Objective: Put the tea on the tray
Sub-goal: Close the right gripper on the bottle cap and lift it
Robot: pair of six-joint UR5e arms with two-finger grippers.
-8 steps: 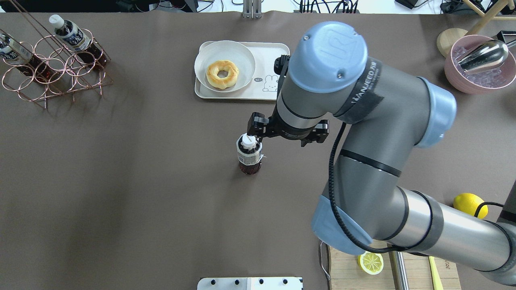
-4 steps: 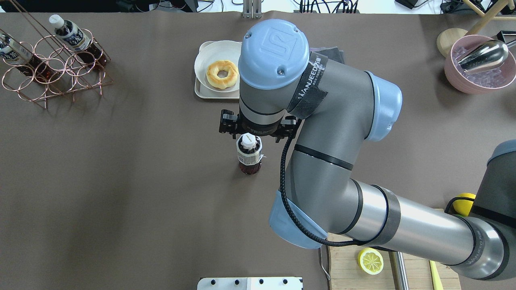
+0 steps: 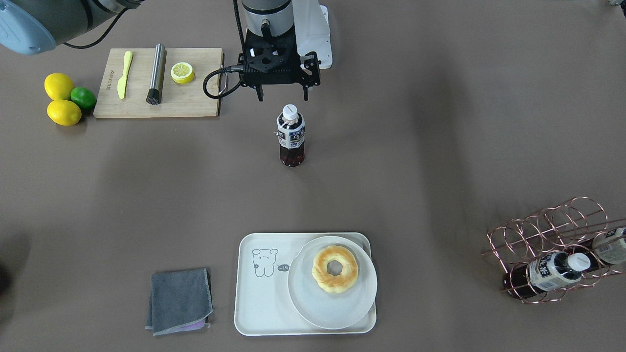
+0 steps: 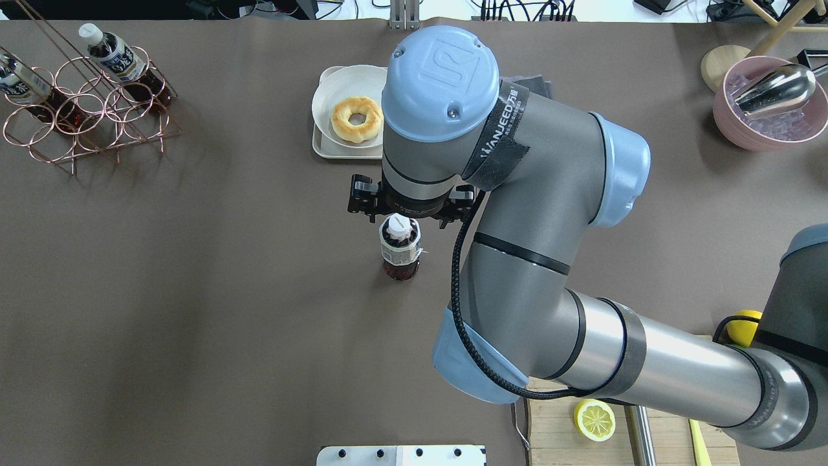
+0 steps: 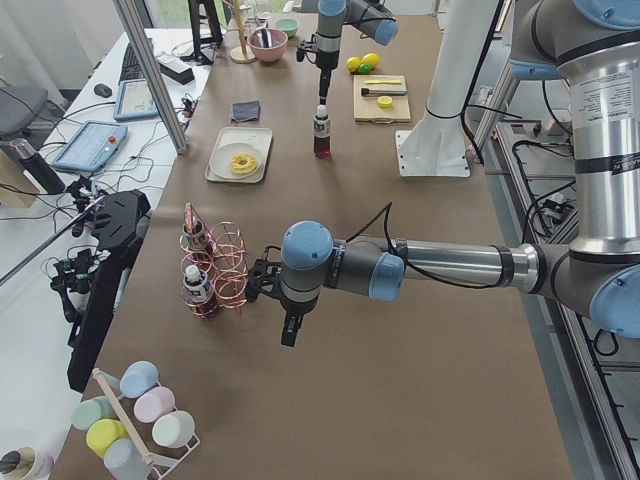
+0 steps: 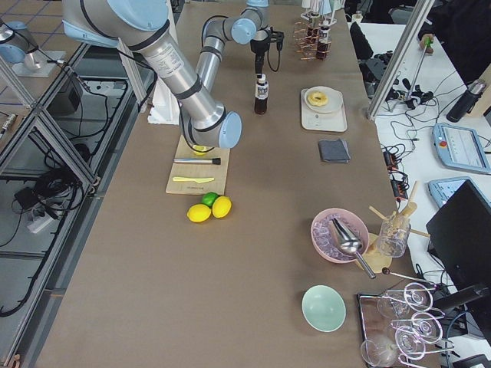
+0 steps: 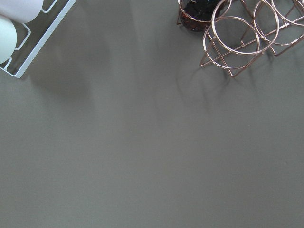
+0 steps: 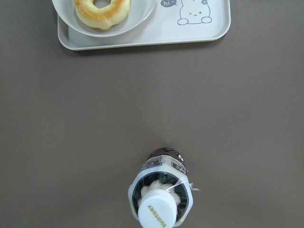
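Right tool (image 3: 282, 96), jaws wide, hovers above upright tea (image 3: 291, 134); doughnut plate (image 3: 337, 308) fills half the tray (image 3: 259, 308).

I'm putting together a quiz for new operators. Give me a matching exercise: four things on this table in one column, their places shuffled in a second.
1. tea
2. donut
3. lemon slice
4. cloth

A. on the board
B. on the plate
C. upright on the bare table
D. beside the tray, not on it

Pairs: 1-C, 2-B, 3-A, 4-D
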